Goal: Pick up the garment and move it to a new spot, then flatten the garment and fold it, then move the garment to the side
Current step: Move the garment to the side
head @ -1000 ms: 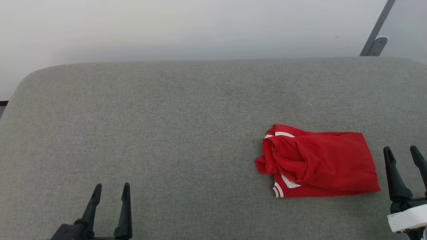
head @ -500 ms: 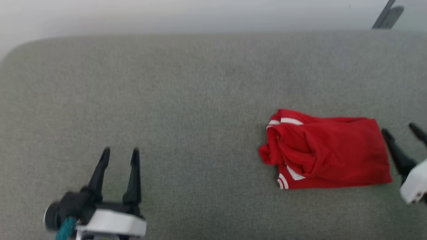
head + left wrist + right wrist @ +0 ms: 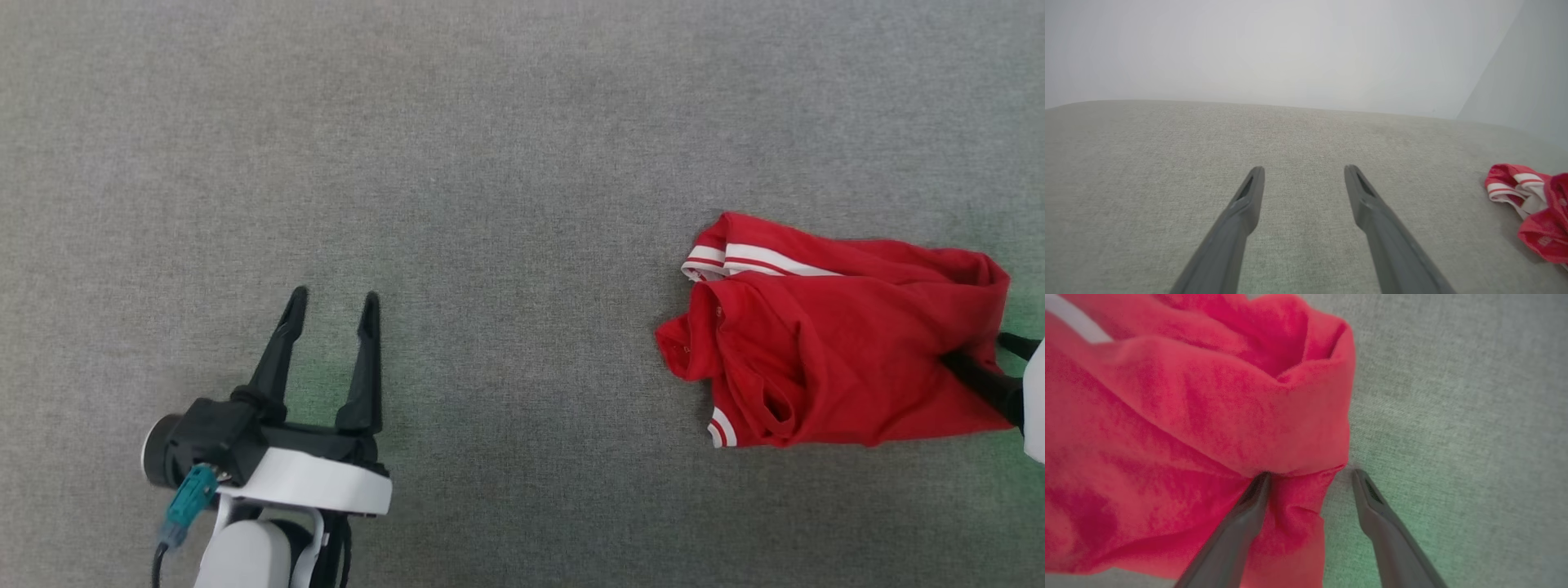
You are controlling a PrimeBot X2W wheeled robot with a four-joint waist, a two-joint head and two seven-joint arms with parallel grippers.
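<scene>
The garment (image 3: pixel 833 335), red with white-striped trim, lies crumpled on the right of the grey fabric surface (image 3: pixel 522 163). My right gripper (image 3: pixel 973 346) is at its right edge and open. One finger lies on the red cloth and the other just off it. In the right wrist view a fold of the garment (image 3: pixel 1188 428) sits at the tips of the right gripper (image 3: pixel 1311 473), whose left finger rests on the cloth. My left gripper (image 3: pixel 334 294) stands open far to the left, holding nothing. The left wrist view has the left gripper (image 3: pixel 1303 168) over bare fabric and the garment (image 3: pixel 1527 200) at the right edge.
A wide stretch of the grey fabric surface (image 3: pixel 1167 143) lies between my left gripper and the garment. A pale wall (image 3: pixel 1290 49) rises behind the surface's far edge in the left wrist view.
The head camera has tipped down and closer, so the far edge has left the picture. My right gripper has come from beside the garment onto its right edge. The left arm has reached further forward.
</scene>
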